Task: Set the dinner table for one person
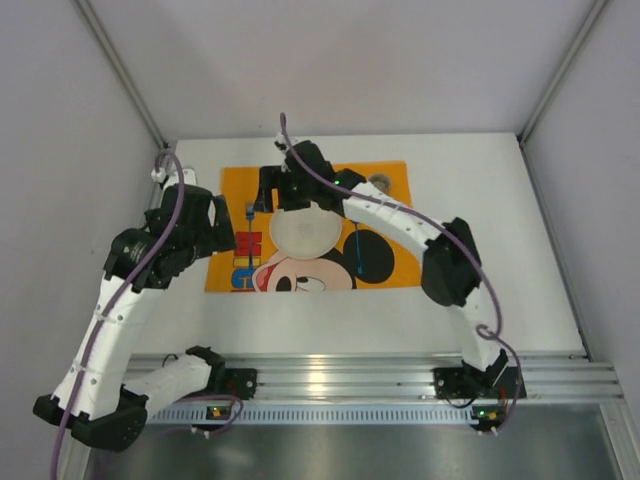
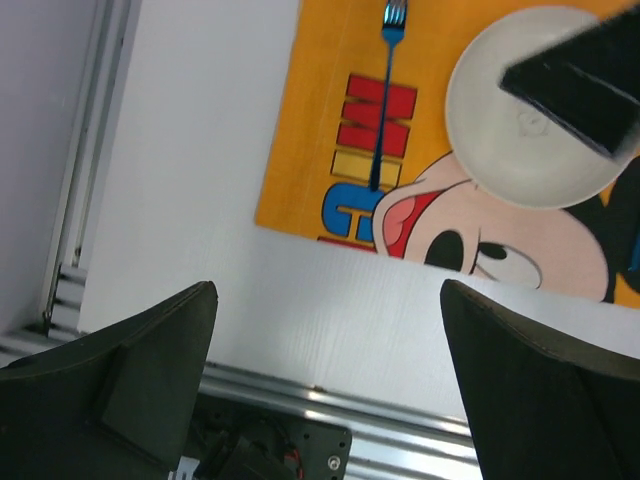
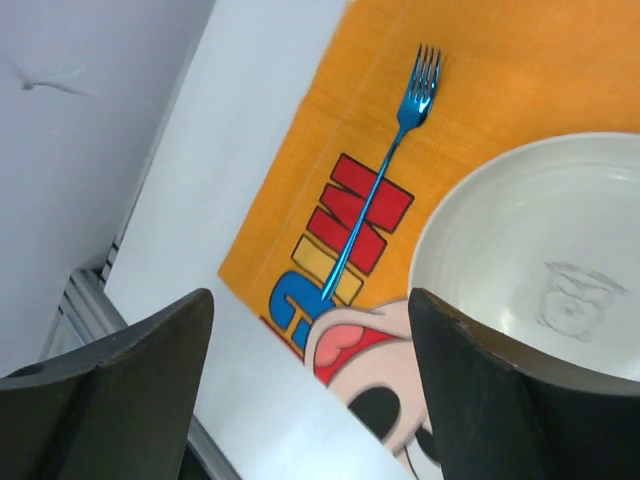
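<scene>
The white dinner table [image 1: 500, 250] carries an orange Mickey Mouse placemat [image 1: 385, 170]. A white plate [image 1: 305, 235] sits on the mat's middle. A blue fork [image 1: 248, 212] lies left of it, and a thin blue utensil [image 1: 357, 250] lies right of it. My left gripper [image 1: 222, 230] hovers open and empty by the mat's left edge. My right gripper [image 1: 280, 192] hovers open and empty over the plate's far rim. The left wrist view shows the fork [image 2: 385, 90] and plate [image 2: 530, 130] beyond the left gripper [image 2: 330, 300]. The right wrist view shows the fork [image 3: 380, 200] and plate [image 3: 540, 250] beyond the right gripper [image 3: 310, 310].
A silver ribbed rail [image 1: 350, 375] runs along the near edge, holding both arm bases. A small grey round object [image 1: 381, 183] sits at the mat's far right, partly behind the right arm. Grey walls enclose the left, back and right sides.
</scene>
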